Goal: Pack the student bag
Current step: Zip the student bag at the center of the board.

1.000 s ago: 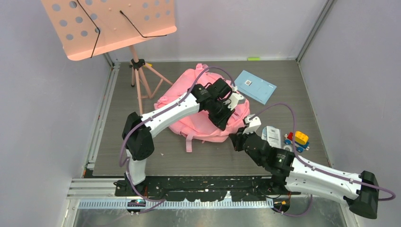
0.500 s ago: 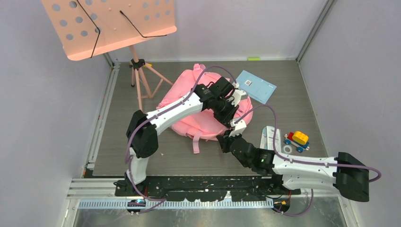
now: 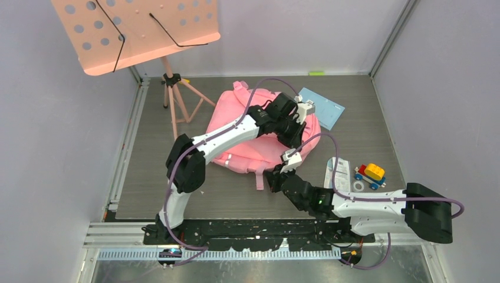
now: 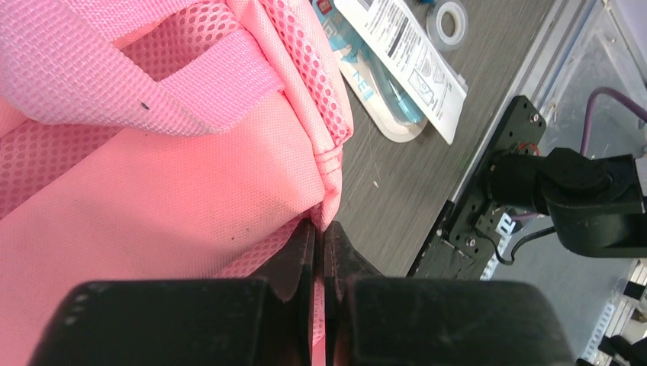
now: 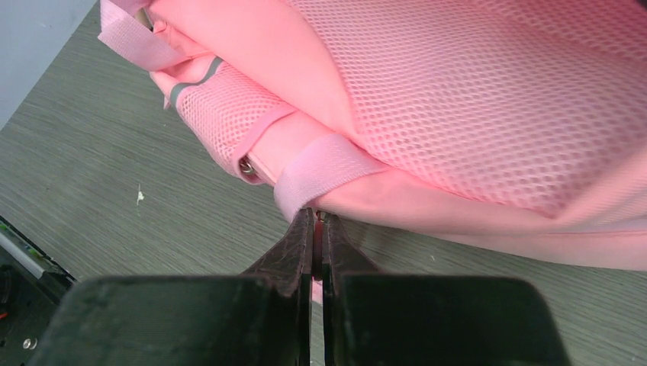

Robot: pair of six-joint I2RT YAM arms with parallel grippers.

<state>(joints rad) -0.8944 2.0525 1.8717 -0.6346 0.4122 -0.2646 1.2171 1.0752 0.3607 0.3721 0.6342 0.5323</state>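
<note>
Lying flat: student bag (image 3: 259, 150), contents hidden.

Salmon music stand (image 3: 135, 32) far left; blue booklet (image 3: 330, 111) at back; toy train (image 3: 370, 175) beside tape roll (image 3: 358, 186).

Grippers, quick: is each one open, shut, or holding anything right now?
Left gripper: shut, pinching the student bag at its edge.
Right gripper: shut, pinching the bag's zipper pull.

Overhead camera looks down — wrist cameras close against student bag (image 4: 152, 191).
</note>
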